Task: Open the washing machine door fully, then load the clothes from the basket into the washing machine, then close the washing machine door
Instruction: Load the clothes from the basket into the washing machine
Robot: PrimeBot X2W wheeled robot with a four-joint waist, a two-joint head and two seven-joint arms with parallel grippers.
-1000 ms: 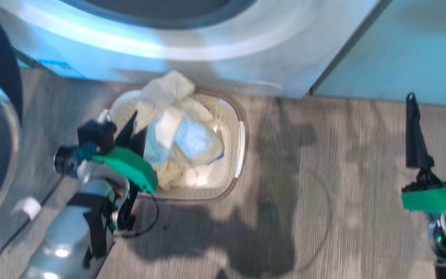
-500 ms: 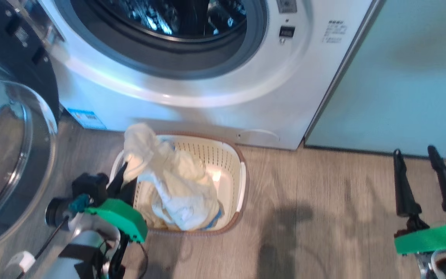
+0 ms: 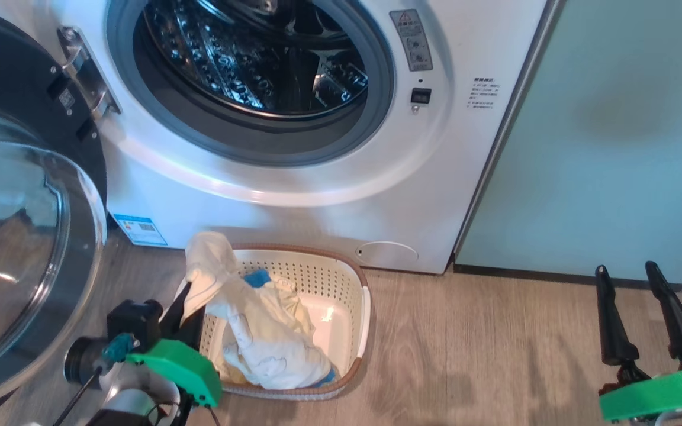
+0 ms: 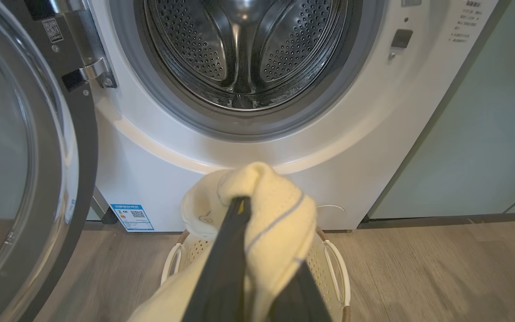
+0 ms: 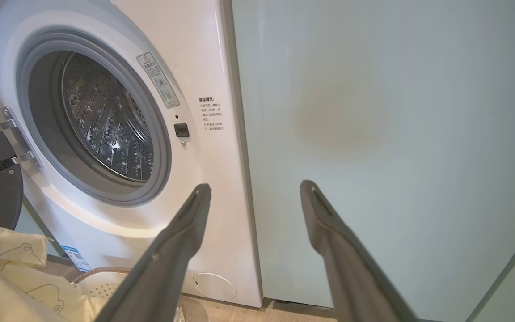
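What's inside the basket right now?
Pale yellow clothes, one end pinched by the left gripper. The basket floor shows bare at right; anything under the pile is hidden.

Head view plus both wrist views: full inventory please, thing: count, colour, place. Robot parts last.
washing machine: 1, white, ahead
drum: 1, steel, inside it
washing machine door: 1, black rim, clear glass, open at left
basket: 1, cream, brown rim, in front of machine
clothes: count unclear, pale yellow, one end raised, rest in basket
sticker: 1, blue, low on machine front
cabinet: 1, pale green, right of machine
floor: 1, grey-brown wood, under basket
left end effector: 1, dark, shut on clothes
right end effector: 1, dark, open, lower right
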